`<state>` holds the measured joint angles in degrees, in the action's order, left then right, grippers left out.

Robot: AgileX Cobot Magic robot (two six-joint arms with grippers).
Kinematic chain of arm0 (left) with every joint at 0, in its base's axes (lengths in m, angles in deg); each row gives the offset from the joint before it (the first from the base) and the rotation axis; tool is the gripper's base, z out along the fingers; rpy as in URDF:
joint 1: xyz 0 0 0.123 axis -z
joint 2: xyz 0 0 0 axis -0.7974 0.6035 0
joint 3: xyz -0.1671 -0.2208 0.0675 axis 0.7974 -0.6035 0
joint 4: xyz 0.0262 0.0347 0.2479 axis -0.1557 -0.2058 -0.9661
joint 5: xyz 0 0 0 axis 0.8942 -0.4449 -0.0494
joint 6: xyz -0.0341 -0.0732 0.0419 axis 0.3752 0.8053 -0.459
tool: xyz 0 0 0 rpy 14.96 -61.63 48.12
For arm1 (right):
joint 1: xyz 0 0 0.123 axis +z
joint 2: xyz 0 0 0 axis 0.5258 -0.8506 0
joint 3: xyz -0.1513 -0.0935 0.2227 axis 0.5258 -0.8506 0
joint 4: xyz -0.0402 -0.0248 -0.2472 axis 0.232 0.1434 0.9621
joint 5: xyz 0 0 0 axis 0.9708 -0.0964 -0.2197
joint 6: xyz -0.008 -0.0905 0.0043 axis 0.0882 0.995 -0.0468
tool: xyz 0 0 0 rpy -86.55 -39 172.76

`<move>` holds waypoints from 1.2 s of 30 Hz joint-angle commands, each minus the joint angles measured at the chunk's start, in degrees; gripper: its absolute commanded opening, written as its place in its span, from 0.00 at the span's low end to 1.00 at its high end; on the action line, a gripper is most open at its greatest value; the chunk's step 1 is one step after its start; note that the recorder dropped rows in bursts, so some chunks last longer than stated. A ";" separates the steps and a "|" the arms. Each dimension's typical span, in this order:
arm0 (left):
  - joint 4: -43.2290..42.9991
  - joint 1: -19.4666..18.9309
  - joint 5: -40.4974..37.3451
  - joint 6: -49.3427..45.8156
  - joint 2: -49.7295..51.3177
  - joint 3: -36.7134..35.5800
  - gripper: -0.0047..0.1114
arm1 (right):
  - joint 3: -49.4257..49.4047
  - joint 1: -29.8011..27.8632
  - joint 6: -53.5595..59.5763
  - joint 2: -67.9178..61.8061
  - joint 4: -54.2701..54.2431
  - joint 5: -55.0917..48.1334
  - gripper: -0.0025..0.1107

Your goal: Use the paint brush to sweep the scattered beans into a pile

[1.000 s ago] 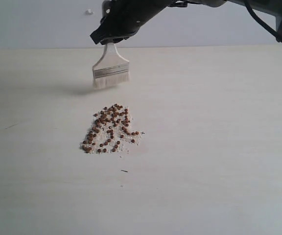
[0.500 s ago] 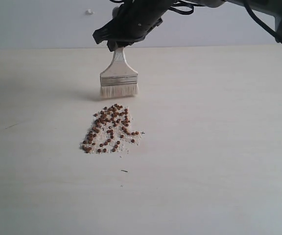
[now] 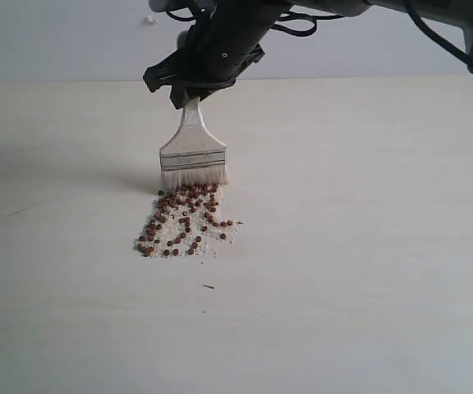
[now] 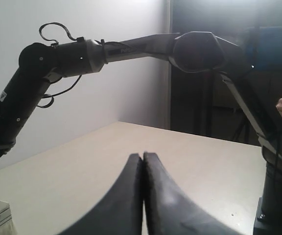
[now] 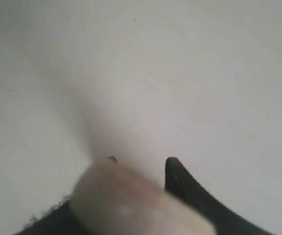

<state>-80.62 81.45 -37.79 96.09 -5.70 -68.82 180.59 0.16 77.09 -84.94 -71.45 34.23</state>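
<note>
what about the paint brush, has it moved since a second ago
Yes. The paint brush has come nearer the camera, from well behind the beans to bristles touching the pile's far edge.

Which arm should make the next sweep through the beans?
Right. Its jaws hold the paint brush, bristles at the beans' far edge; the left jaws are shut, empty, outside the exterior view.

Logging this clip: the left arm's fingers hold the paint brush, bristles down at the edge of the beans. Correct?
No: the right arm's fingers hold the paint brush, bristles down at the edge of the beans. The exterior view shows it.
</note>
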 commanded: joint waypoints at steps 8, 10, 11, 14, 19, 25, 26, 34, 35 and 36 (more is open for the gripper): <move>0.16 -0.04 0.07 0.10 -0.20 -0.43 0.04 | -0.42 0.08 0.53 2.29 0.11 0.84 0.02; 0.16 -0.04 0.07 0.10 -0.20 -0.43 0.04 | -0.42 0.08 1.14 2.69 -0.15 3.20 0.02; 0.16 -0.04 0.07 0.10 -0.20 -0.43 0.04 | -0.42 0.08 1.32 2.95 -0.26 3.95 0.02; 0.16 -0.04 0.07 0.10 -0.20 -0.43 0.04 | -0.42 0.08 1.41 3.11 -0.26 6.15 0.02; 0.16 -0.04 0.07 0.10 -0.20 -0.43 0.04 | -0.42 0.08 4.85 2.55 -0.87 8.78 0.02; 0.16 -0.04 0.07 0.10 -0.20 -0.43 0.04 | -0.42 0.08 10.64 0.81 -3.44 8.21 0.02; 0.16 -0.04 0.07 0.10 -0.20 -0.43 0.04 | -0.42 0.08 11.11 0.58 -4.09 8.21 0.02; 0.16 -0.04 0.07 0.10 -0.20 -0.43 0.04 | -0.42 2.06 12.91 -2.34 -4.42 8.39 0.02; 0.16 -0.04 0.07 0.10 -0.20 -0.43 0.04 | -0.42 2.34 13.01 -2.35 -4.62 8.01 0.02; 0.16 -0.04 0.07 0.10 -0.20 -0.43 0.04 | -0.42 2.46 13.01 -2.44 -4.77 7.71 0.02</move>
<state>-80.62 81.45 -37.79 96.09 -5.70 -68.93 180.33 2.06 89.02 -87.09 -75.47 42.03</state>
